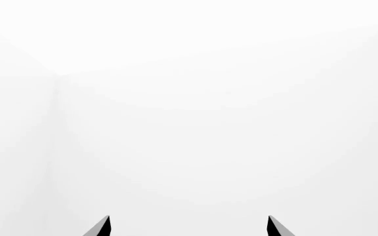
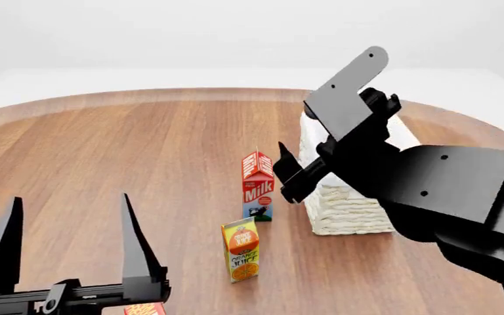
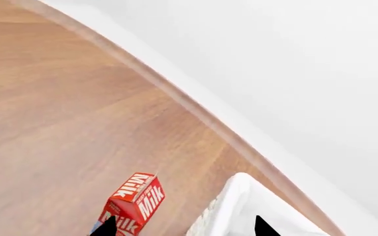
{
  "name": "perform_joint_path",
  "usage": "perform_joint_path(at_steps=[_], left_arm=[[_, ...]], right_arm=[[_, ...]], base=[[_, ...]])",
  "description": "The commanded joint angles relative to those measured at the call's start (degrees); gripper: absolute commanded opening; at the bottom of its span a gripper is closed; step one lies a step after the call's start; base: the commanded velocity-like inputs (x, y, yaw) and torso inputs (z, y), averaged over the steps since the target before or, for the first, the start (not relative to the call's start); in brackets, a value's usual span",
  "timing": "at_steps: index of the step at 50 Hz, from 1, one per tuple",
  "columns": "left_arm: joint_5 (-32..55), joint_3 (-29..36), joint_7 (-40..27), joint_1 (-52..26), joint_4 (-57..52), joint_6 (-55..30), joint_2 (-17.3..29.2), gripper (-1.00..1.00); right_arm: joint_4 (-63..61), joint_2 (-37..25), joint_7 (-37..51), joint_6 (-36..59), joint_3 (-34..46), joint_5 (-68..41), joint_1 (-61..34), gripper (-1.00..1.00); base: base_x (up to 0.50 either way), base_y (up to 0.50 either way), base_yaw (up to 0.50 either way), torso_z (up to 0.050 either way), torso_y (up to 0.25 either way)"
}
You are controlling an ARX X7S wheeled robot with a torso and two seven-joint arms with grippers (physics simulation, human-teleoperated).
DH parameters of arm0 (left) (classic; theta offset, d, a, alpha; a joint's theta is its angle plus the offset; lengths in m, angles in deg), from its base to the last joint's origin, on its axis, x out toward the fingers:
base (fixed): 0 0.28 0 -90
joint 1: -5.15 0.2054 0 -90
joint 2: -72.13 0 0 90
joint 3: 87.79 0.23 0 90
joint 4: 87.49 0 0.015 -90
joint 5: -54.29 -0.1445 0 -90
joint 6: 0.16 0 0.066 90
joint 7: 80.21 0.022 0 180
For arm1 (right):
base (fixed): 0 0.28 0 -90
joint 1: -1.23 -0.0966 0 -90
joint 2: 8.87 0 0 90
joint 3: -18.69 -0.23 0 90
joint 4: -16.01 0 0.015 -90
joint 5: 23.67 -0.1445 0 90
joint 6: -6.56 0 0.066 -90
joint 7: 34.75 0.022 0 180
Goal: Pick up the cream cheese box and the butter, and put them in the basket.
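The left gripper [image 2: 68, 230] is standing spread and empty above the butter [image 2: 144, 308], seemingly a light, rigid carton best pinched across its flat sides.

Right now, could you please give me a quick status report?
Left tool open, empty, raised. Right tool beside the basket, state unclear. Butter barely visible under left tool; cream cheese unseen. Milk carton near basket.

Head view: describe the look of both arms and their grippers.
The left gripper has two long, tapered black-grey fingers on a dark crossbar with small round fasteners. The right arm is matte black, built of blocky angular links, with a flat grey bracket plate and pointed black fingertips.
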Motion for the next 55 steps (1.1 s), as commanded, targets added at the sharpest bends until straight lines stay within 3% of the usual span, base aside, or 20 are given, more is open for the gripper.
perform_joint_path(at_steps=[1,26,44,55], left_arm=[[-1.00,-1.41,0.70,0.34,-0.10,1.58,-0.79,1.00],[-1.60,-1.80,0.25,1.65,-2.61,1.65,-0.17,1.00],[-1.60,-4.32,-1.07,3.64,-6.09,2.39,0.79,1.00],[-1.59,-5.67,-1.90,4.58,-6.42,3.63,1.17,1.00]], right_arm=[[-9.47,0.33,4.70,4.33,-7.04,-8.79,0.82,1.00],[-18.57,-0.85,13.64,7.50,-9.99,-22.20,2.13,1.00],[-20.73,-0.72,13.00,7.65,-6.26,-21.26,2.95,1.00],[-21.11,-0.31,9.88,6.54,-1.59,-15.42,4.48,1.00]], base=[[0.00,0.00,0.00,0.000,0.000],[0.00,0.00,0.00,0.000,0.000],[0.00,0.00,0.00,0.000,0.000],[0.00,0.00,0.00,0.000,0.000]])
